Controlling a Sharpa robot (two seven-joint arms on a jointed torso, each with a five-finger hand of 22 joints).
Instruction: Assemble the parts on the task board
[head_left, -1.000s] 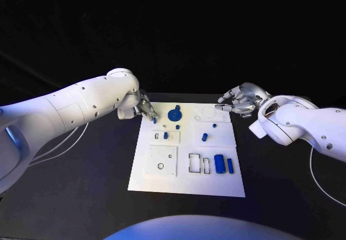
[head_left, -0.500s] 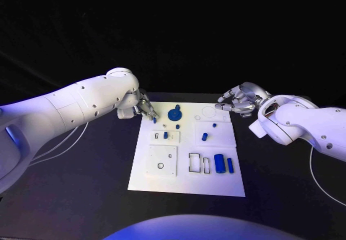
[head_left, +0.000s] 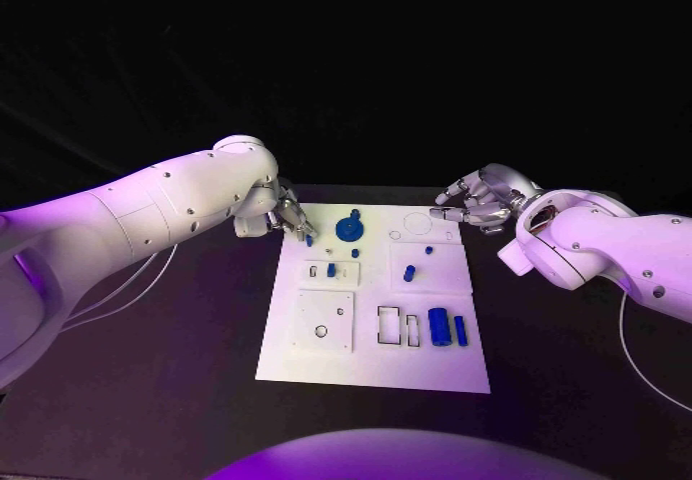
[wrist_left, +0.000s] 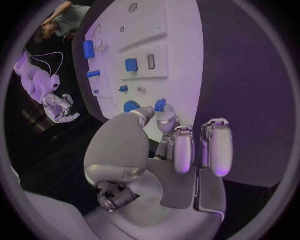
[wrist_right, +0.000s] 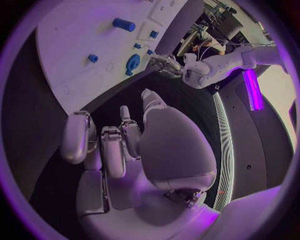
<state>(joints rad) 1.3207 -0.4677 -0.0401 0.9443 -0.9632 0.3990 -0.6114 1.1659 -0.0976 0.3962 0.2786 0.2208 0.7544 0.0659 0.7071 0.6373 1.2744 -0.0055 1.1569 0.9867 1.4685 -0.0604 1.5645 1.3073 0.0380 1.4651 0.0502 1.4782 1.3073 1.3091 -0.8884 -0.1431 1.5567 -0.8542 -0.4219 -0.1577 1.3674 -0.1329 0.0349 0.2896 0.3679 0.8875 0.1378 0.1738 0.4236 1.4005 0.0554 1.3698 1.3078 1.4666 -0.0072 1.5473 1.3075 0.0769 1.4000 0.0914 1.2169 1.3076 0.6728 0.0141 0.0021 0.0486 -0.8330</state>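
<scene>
Black table, white rectangular task board at frame centre. Seated, by appearance: round blue gear upper centre, small blue pegs mid-board, two blue cylinders lower right. Empty outlines at lower left and upper right suggest work remaining. Left hand, upper left, hovers over a small blue peg at the board's top-left corner. Right hand, upper right, fingers loosely curled, holds nothing.

One white rectangular task board lies on one black table. At least eight small blue plastic parts show on or over the board. Two silver many-fingered hands hang at its far end
</scene>
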